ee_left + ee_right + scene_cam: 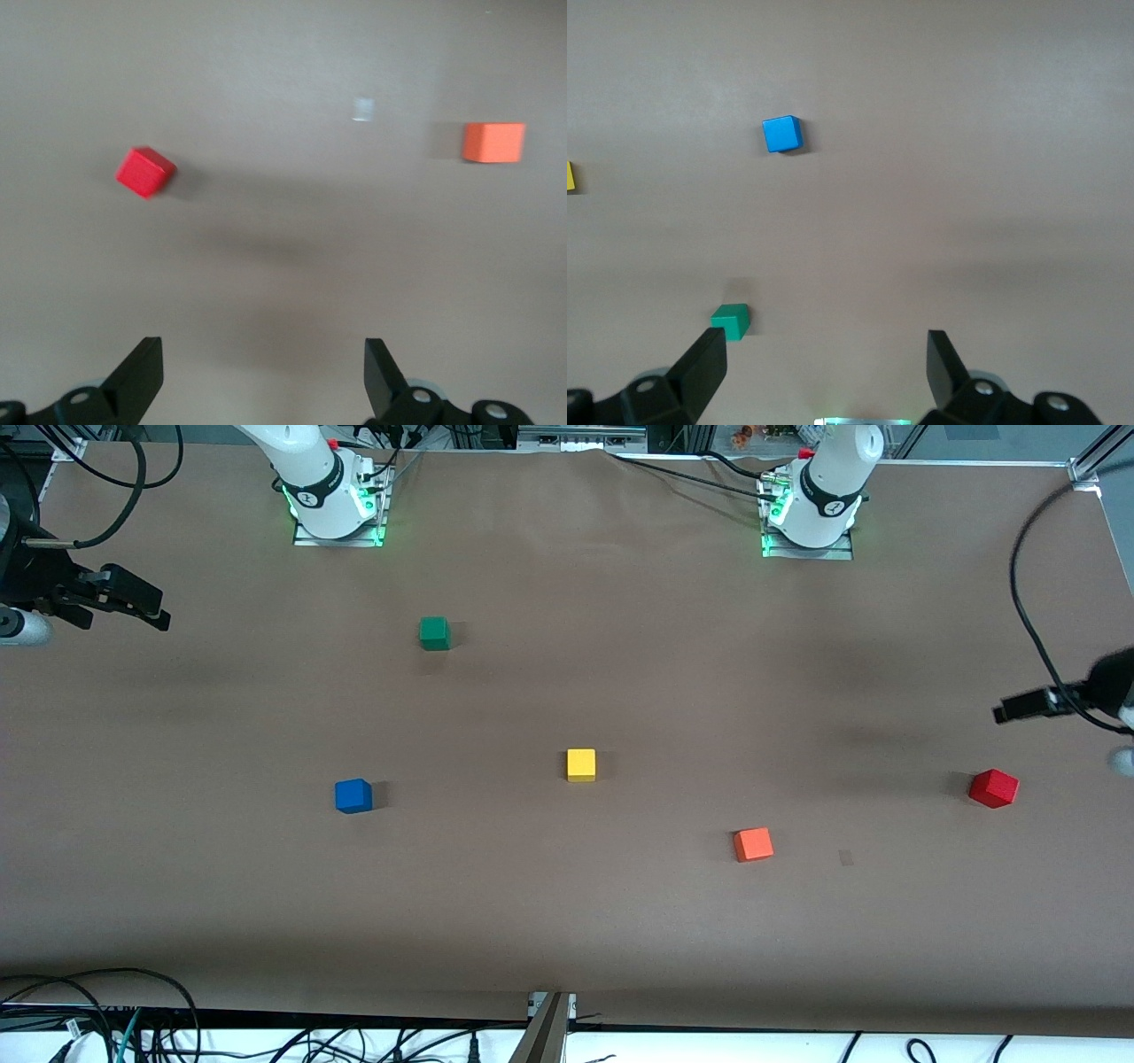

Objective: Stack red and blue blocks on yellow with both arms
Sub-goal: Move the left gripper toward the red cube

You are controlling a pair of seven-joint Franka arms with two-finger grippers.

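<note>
While both arms hang off at the edges, the front view shows five cubes scattered on the brown worktop [567,921], none stacked. The yellow cube [581,764] sits near the middle, matte and bright, squared to the camera. The blue cube [353,795] lies toward the right arm's end, slightly nearer the camera than yellow, well apart from it. The red cube [993,787] — deep red, turned so a corner faces the camera — lies toward the left arm's end. An orange cube [753,844] rests between yellow and red, nearer the camera than both. A green cube [434,633] sits farther from the camera than blue. The right tool [133,604] hovers over the worktop's edge at its own end; the left tool [1019,707] hovers over its end, above the worktop near red.

From the left wrist view, the left tool [264,372] is spread wide and holds nothing; red [144,172] sits tilted on the bare surface, with orange [493,142] well apart from it.

From the right wrist view, the right tool [826,367] is likewise wide and empty — green [731,320] lies close by one finger, blue [782,134] farther out, and a sliver of yellow [570,176] shows at the frame's edge.
</note>
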